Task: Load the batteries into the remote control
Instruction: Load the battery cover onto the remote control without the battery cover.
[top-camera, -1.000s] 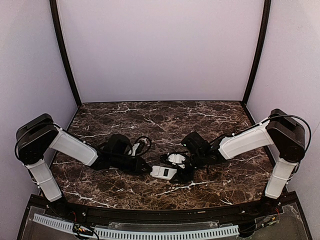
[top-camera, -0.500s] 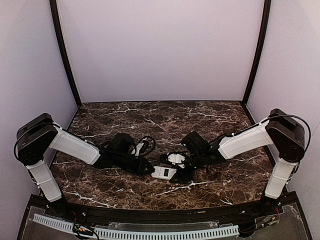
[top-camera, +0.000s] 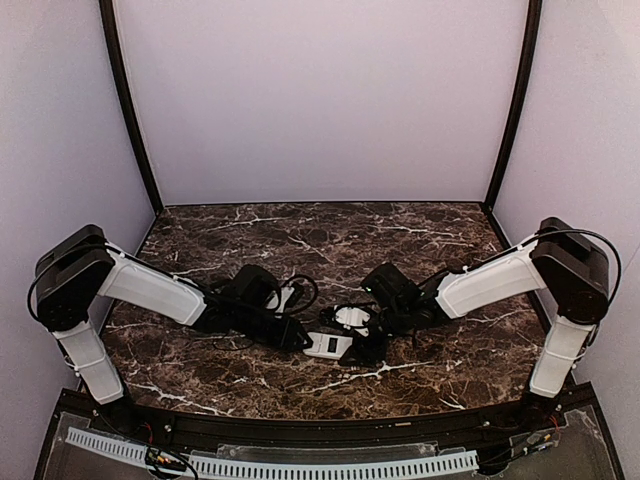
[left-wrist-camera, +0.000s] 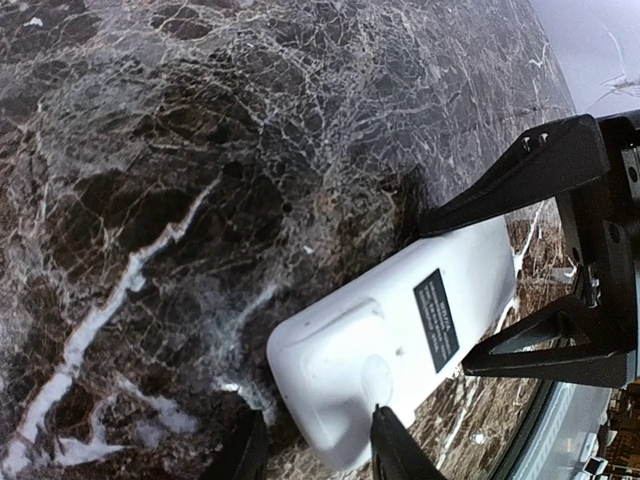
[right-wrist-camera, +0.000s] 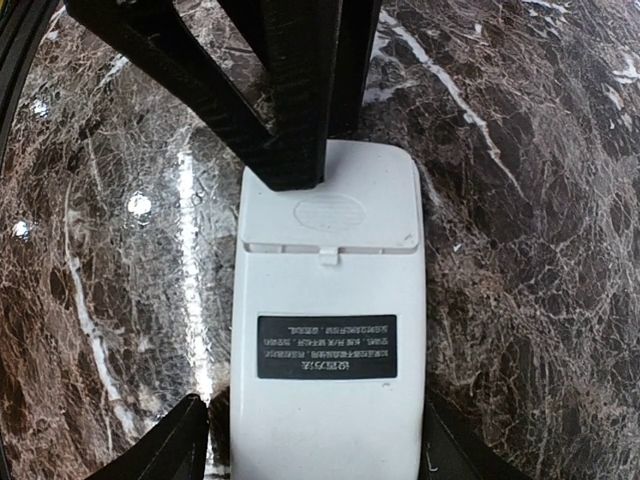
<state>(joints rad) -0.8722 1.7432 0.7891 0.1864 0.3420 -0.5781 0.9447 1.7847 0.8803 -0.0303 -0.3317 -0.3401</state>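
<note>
Your work surface is a dark brown marble-patterned tabletop (top-camera: 330, 235) laced with white veins. Plain pale lilac walls (top-camera: 320, 100) close it in on three sides, with a black upright post (top-camera: 125, 100) at each back corner. A white perforated strip (top-camera: 270, 466) runs along the near edge below the arm bases.

The small white rectangular plastic remote control (top-camera: 328, 346) lies flat near the middle of the table. Its plain back faces up, showing a dark label (right-wrist-camera: 327, 347) and a ribbed oval thumb mark (right-wrist-camera: 329, 212).

Your left gripper (left-wrist-camera: 318, 440) is low at one short end of the remote. Its fingers are a little apart, and one fingertip (left-wrist-camera: 385, 430) overlaps that rounded end. Your right gripper (right-wrist-camera: 315, 420) is spread wide at the opposite end with a finger on either side. Dark marble shows between one finger (right-wrist-camera: 180, 445) and the remote's edge.

Just behind the remote, a small white object (top-camera: 352, 317) sits among black cables. It is too hidden for you to identify.
</note>
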